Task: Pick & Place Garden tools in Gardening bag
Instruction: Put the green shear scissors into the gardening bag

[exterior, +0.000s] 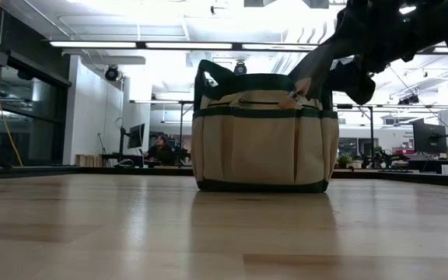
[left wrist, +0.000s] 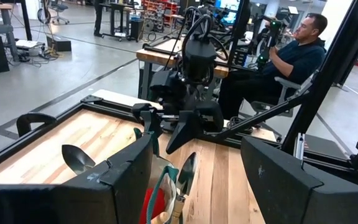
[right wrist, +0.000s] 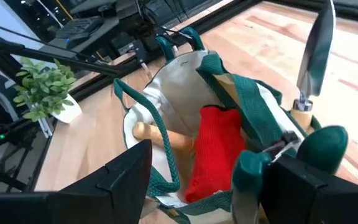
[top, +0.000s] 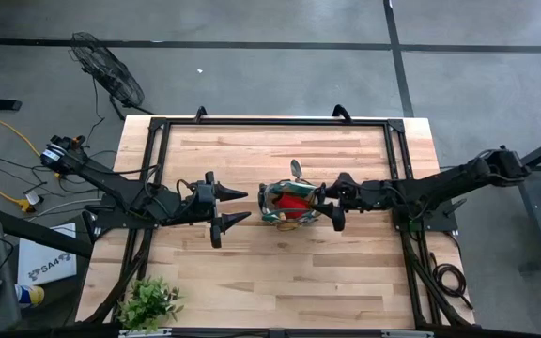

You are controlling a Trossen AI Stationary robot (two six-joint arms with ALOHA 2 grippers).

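The beige gardening bag (top: 289,207) with green trim stands upright on the table's middle (exterior: 264,132). Inside it lie a red bundle (right wrist: 213,149) and a wooden handle (right wrist: 160,137). A metal trowel blade (right wrist: 316,43) sticks up at its rim. The dark green handles of pruning shears (right wrist: 322,146) rise at the rim nearest my right gripper (right wrist: 229,186). That gripper is open, its fingers at the bag's right side (top: 332,207). My left gripper (top: 238,207) hangs open and level just left of the bag. My right gripper has one finger (right wrist: 328,193) close under the shears' green handle (right wrist: 321,155), and I cannot tell whether they touch. The other finger (right wrist: 123,180) stands well apart from the handles. The shears stay upright at the bag's rim.
A leafy plant (top: 148,302) in a white pot stands at the table's near left corner. A black frame (top: 158,122) runs round the table's edges. A person (left wrist: 297,50) sits beyond the table's right side. Bare wood lies in front of the bag and behind it.
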